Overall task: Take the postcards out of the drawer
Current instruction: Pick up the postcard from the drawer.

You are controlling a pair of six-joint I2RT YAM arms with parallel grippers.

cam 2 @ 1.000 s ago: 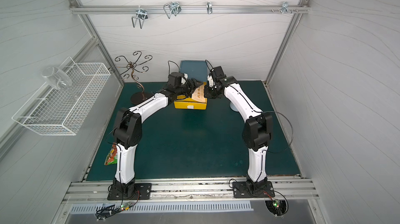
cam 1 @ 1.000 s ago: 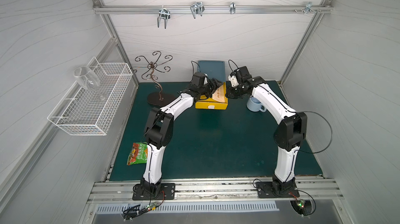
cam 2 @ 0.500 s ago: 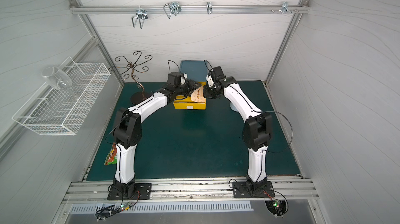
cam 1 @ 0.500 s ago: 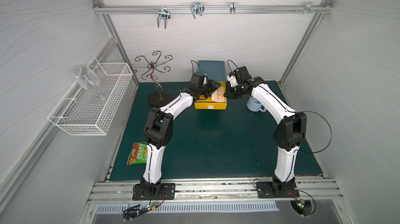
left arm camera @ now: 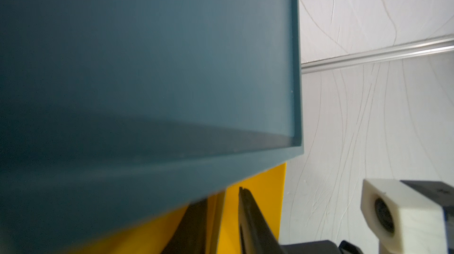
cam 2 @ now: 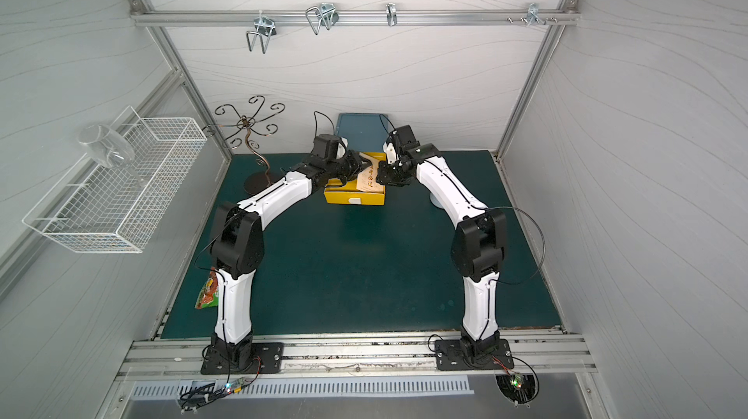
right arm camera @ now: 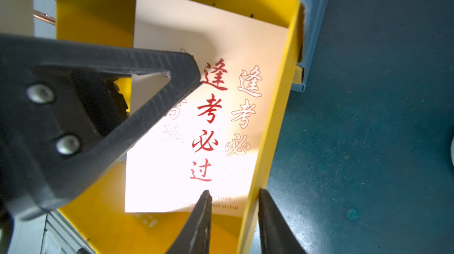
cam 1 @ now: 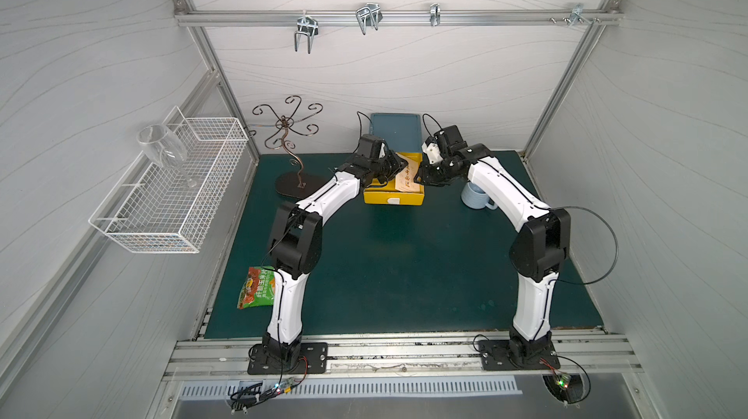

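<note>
Seen at left: left gripper (cam 1: 394,166) inside the yellow drawer (cam 1: 392,198), fingers (left arm camera: 250,218) nearly together at the postcard's edge; cannot tell whether clamped. Midway: postcard (right arm camera: 221,122) lying tilted in the drawer, red characters up, beside the side wall. At right: right gripper (right arm camera: 233,191) parted, astride that wall, gripping nothing.
</note>
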